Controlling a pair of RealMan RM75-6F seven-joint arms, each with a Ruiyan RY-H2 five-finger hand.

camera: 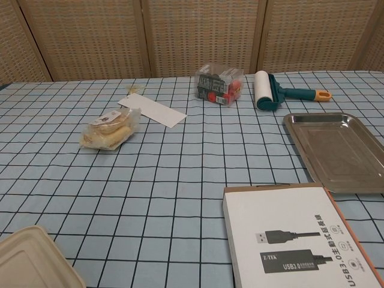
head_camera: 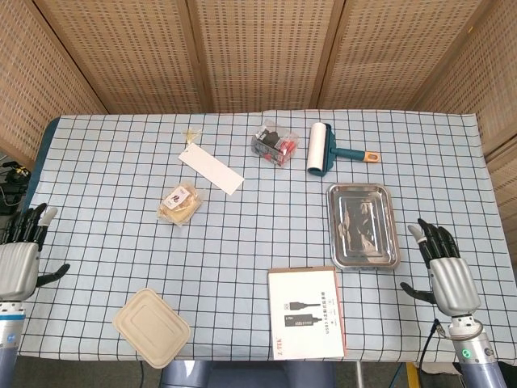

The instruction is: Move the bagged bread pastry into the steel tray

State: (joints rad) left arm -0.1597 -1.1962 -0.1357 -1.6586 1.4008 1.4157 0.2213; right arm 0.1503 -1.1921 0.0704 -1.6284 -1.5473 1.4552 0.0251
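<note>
From the head view we see our left hand (head_camera: 19, 260) at the table's left edge and our right hand (head_camera: 446, 273) at the right edge, both empty with fingers spread. The pastry (head_camera: 179, 204) lies left of centre, well apart from the tray (head_camera: 363, 226), which sits near the right hand. A box (head_camera: 305, 313) lies just below the tray.

From the chest view we see the pastry (camera: 110, 130) on the cloth, the tray (camera: 333, 150) far right, neither hand showing.
</note>
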